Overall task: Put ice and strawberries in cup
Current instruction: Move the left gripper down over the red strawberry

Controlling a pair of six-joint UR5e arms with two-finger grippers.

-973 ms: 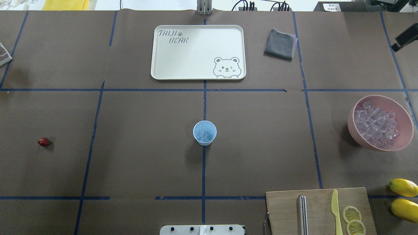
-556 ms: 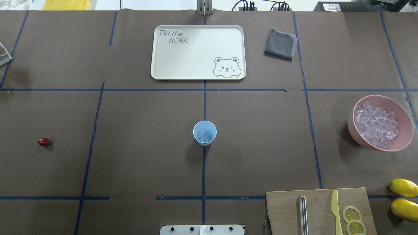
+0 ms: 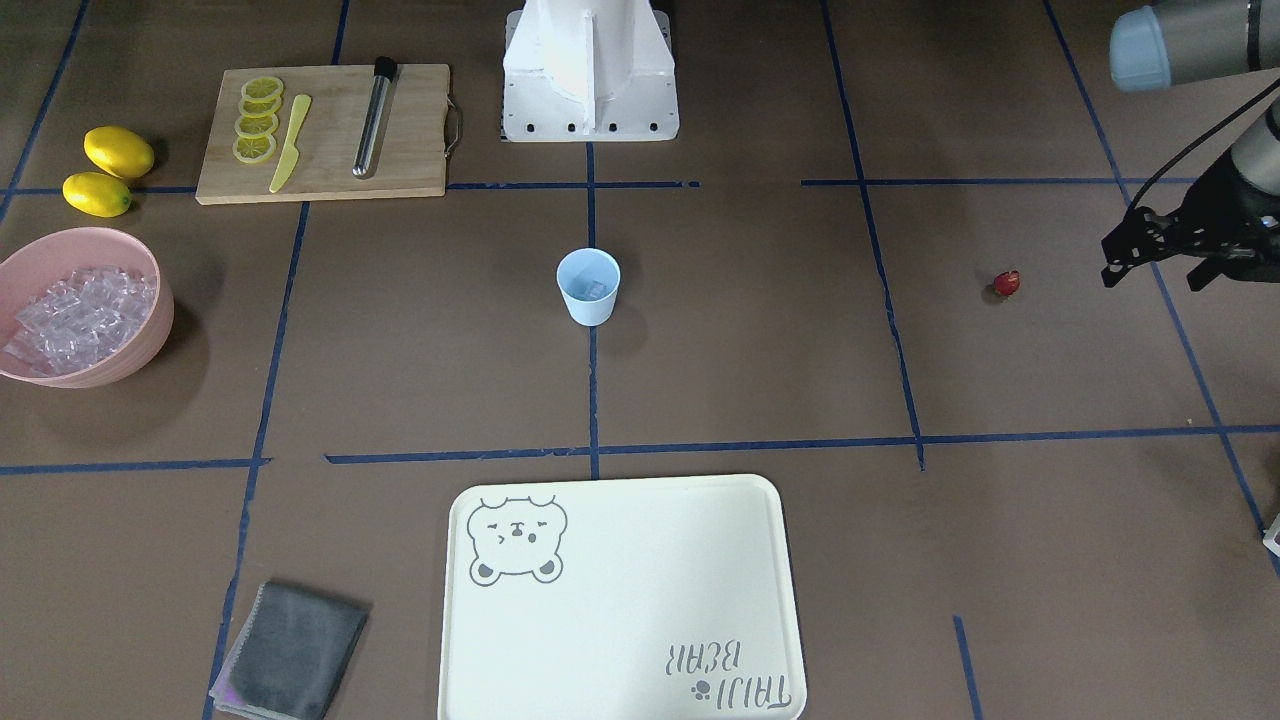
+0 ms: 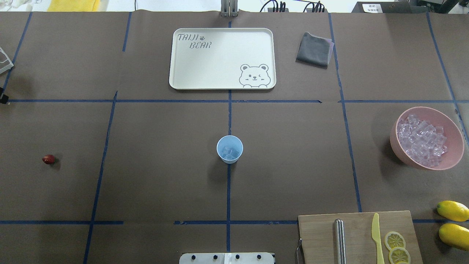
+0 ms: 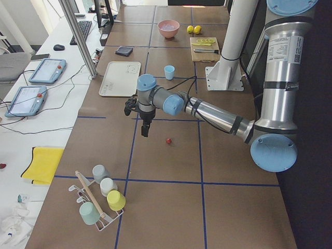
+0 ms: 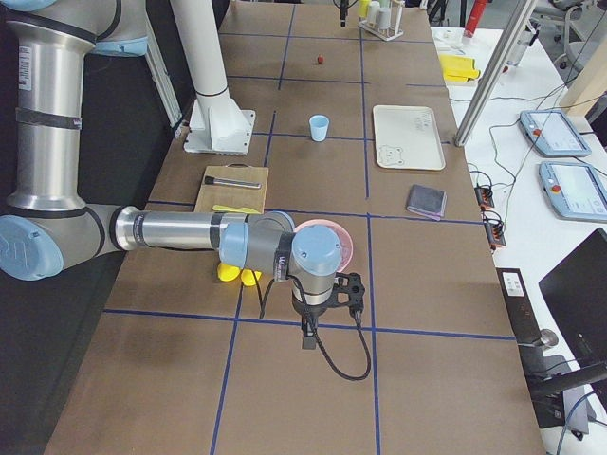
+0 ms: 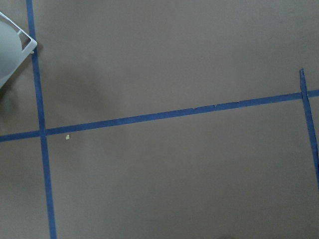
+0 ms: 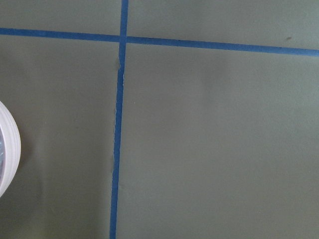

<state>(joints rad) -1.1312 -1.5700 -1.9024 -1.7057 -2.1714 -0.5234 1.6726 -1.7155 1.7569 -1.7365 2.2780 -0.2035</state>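
Note:
The light blue cup stands upright at the table's middle with a few clear ice cubes in it. The pink bowl at the right holds many ice cubes. The red strawberry lies on the table at the far left. My left gripper hangs open and empty above the table, beyond the strawberry toward the table's end. My right gripper shows only in the exterior right view, past the bowl. I cannot tell whether it is open or shut.
A white tray and a grey cloth lie at the far side. A cutting board with a metal rod, a yellow knife and lemon slices sits front right, beside two lemons. A rack of cups stands at the left end.
The dark part of my right arm at the overhead view's right edge has left that view. A bit of my left gripper now shows at its left edge.

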